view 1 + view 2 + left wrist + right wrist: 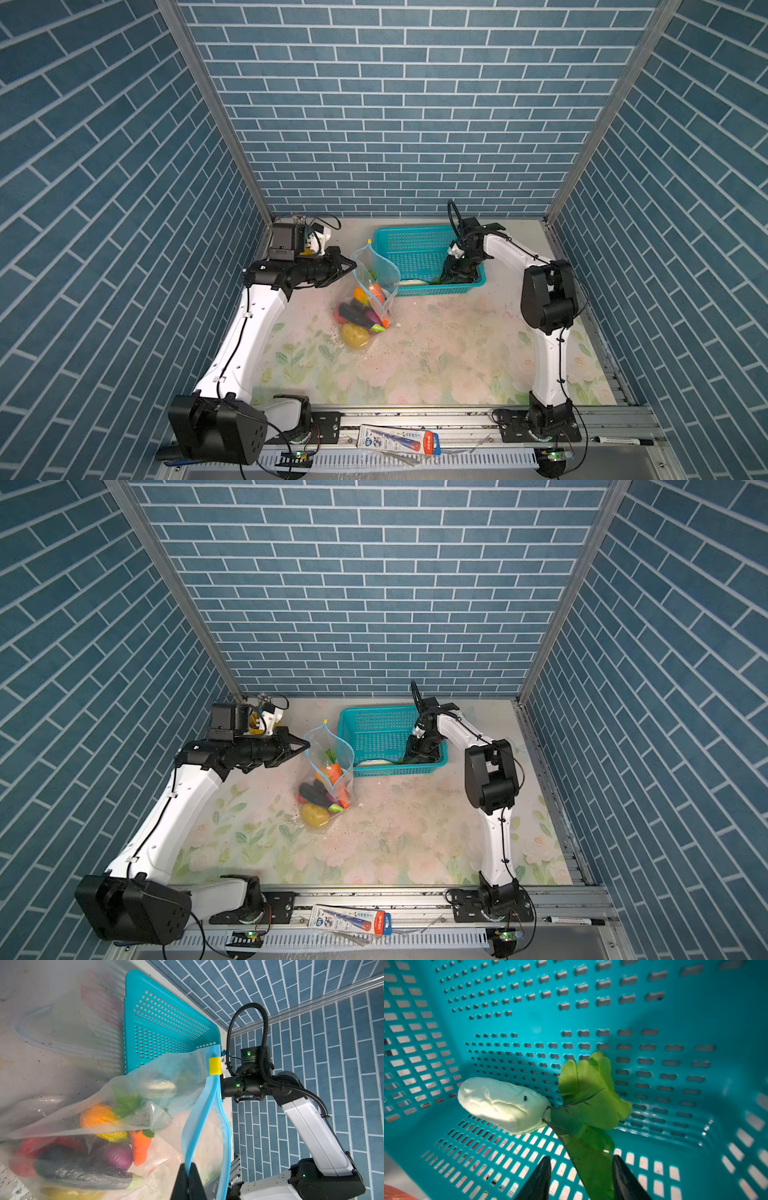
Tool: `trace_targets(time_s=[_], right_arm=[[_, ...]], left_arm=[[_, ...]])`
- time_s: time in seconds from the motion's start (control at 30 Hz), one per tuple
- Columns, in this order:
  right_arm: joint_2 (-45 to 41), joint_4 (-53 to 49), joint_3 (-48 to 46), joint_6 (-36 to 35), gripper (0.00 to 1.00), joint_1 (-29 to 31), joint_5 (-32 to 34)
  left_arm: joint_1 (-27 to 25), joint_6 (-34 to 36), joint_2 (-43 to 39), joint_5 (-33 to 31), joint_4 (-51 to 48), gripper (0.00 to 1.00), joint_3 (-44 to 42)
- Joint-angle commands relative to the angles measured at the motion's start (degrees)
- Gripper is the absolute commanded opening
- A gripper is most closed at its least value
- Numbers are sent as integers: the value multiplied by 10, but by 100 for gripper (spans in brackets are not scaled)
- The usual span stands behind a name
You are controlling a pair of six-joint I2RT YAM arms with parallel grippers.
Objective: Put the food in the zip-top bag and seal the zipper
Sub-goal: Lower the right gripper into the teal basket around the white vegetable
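- Left gripper [188, 1176], jaws pressed together, pinching the narrow light-blue zipper strip [199, 1118] of the large clear crinkly plastic zip-top bag [376, 266] on one side of its mouth.
- Bag mouth lifted off the floral-printed table [436, 353] and gaping, the free side of the strip bowed away from the pinched side.
- Small yellow slider tab [215, 1066] at the far end of the strip, well apart from the pinching fingertips.
- Bag body slumped on the table below and ahead of that gripper, just beside the left end of the teal perforated plastic basket [415, 243].
- Inside the bag: orange toy carrot [141, 1147], purple toy onion [119, 1156], dark glossy toy eggplant [83, 1172], plus red, yellow and green pieces, all low in the bag beneath the pinched strip.
- Right gripper [581, 1157] down inside the basket at its right end, jaws spread, closed on nothing.
- Soft white toy radish [502, 1103] lying on the basket floor, ahead of the fingertips and off to one side, untouched.
- Green fabric leaves [591, 1093] of the radish trailing back into the gap between the two black fingers [625, 1176], close against one finger and clear of the other.
- In both top views, radish along the basket's near wall, right gripper just beside its leafy end.
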Motion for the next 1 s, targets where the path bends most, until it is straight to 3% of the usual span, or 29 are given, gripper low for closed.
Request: trace_targets(time_s=[0.0, 0.17, 0.33, 0.57, 0.8, 0.97], right_arm=[[11, -18, 30, 5, 46, 10, -39], [11, -10, 41, 10, 40, 13, -69], [9, -12, 59, -12, 42, 15, -48], [-24, 18, 51, -242, 59, 45, 29], [-30, 56, 21, -461, 55, 43, -47], [-15, 23, 29, -568, 54, 44, -68]], left_arm=[[4, 11, 3, 2, 3, 0, -6], [4, 11, 1, 2, 2, 0, -6], [5, 11, 1, 2, 0, 0, -2], [5, 11, 0, 4, -3, 0, 0], [5, 12, -5, 4, -6, 0, -5], [5, 11, -11, 4, -10, 0, -7]])
